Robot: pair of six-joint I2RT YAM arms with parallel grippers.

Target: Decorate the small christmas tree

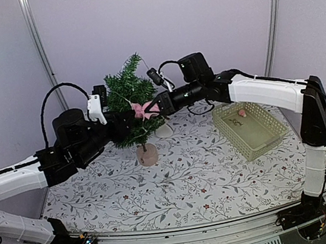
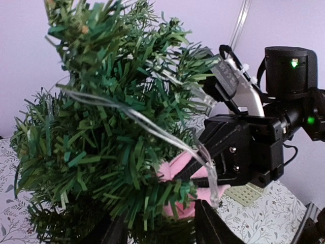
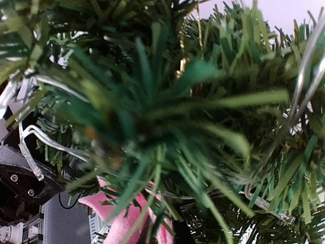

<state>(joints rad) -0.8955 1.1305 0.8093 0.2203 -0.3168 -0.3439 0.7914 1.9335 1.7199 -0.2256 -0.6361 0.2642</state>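
The small christmas tree (image 1: 130, 96) stands mid-table on its pale round base (image 1: 147, 155), with a clear light string (image 2: 152, 124) draped through its branches. From the right, my right gripper (image 1: 153, 107) reaches into the tree, shut on a pink ornament (image 1: 144, 109). The left wrist view shows its black fingers (image 2: 223, 140) pinching that ornament (image 2: 183, 168) against the needles. My left gripper (image 1: 127, 122) comes in from the left at the same height. Its fingers (image 2: 208, 223) stand apart with a lower branch between them. In the right wrist view, needles hide all but part of the ornament (image 3: 119, 218).
A pale yellow-green basket (image 1: 270, 119) sits at the right of the table with a small pinkish item (image 1: 242, 112) inside. A white object (image 1: 164, 131) lies just behind the tree's base. The floral tablecloth (image 1: 179, 187) spreads in front of the tree.
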